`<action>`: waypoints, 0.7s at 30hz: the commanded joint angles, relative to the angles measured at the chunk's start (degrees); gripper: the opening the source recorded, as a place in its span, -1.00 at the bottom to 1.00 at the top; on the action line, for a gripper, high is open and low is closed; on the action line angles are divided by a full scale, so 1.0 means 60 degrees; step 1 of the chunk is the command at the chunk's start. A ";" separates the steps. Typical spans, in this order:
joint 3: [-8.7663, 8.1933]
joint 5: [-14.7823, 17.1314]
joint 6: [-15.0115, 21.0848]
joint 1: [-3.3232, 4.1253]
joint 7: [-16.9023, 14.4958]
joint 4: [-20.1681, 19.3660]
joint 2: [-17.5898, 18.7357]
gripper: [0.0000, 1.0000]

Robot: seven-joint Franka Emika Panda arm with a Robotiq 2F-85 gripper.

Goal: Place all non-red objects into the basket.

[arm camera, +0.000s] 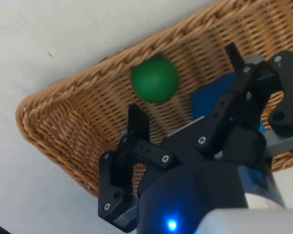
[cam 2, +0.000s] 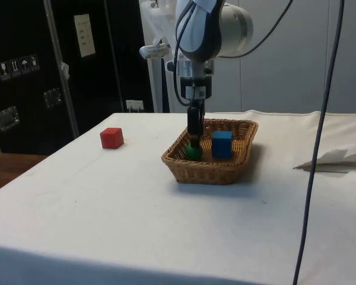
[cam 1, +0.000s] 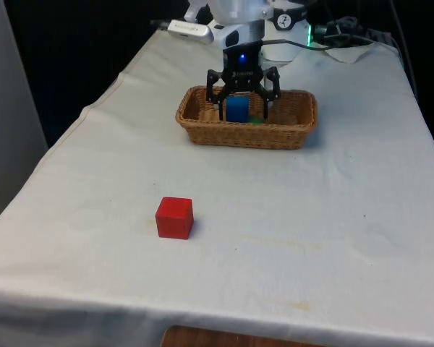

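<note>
Wicker basket point(cam 1: 202, 131) holding green ball point(arm camera: 155, 79), blue cube point(cam 2: 222, 143), red cube point(cam 1: 174, 217) well apart

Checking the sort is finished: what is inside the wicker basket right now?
Inside the wicker basket lie a green ball and a blue cube. The open hand hangs over them and covers part of the basket floor. The red cube sits outside on the cloth.

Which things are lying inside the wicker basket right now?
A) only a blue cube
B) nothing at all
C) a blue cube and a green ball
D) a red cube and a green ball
C: the blue cube and the green ball both sit in the basket, while the red cube stays out on the cloth.
</note>
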 commanded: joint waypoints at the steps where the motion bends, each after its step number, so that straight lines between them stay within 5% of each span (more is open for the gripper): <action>1: 0.0038 0.0067 0.0067 -0.0019 -0.0029 -0.0029 -0.0019 1.00; 11: -0.0162 -0.0334 -0.0248 0.0067 0.0516 -0.0191 -0.0659 1.00; 14: -0.0143 -0.0573 -0.0363 0.0038 0.0840 -0.0286 -0.1012 1.00; 15: -0.0010 -0.0286 -0.0296 -0.0029 0.0583 -0.0286 -0.1012 1.00; 21: -0.0067 -0.1041 -0.0678 0.0010 0.1509 -0.0334 -0.1642 1.00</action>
